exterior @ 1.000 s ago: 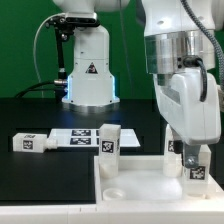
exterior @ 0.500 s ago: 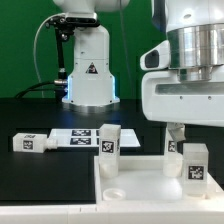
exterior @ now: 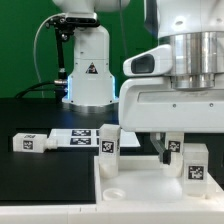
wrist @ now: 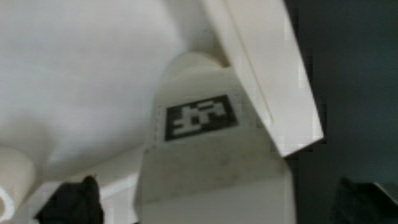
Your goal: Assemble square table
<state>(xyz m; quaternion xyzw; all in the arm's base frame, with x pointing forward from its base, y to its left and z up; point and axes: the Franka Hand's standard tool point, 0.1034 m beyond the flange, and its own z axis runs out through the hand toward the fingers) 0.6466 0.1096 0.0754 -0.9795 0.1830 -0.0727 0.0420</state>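
step: white plastic block leg [wrist: 214, 160] with black-and-white tag to be grasped | claw [wrist: 217, 205]: spread wide, leg framed between fingers [wrist: 75, 200], untouched | place: lower right of exterior frame, on large flat white square top [exterior: 135, 182] | care: claw to be centred, lowered squarely before closing

**Q:** Top?
**A:** I log the white square top [exterior: 140, 182] lying flat, with a round corner socket [exterior: 113, 190] showing.
**Q:** Legs?
**A:** All tagged. The lying leg [exterior: 28, 142] is well off to the exterior view's left. The middle leg [exterior: 108, 140] stands upright at the top's far edge. The right leg [exterior: 196, 166] stands upright on it.
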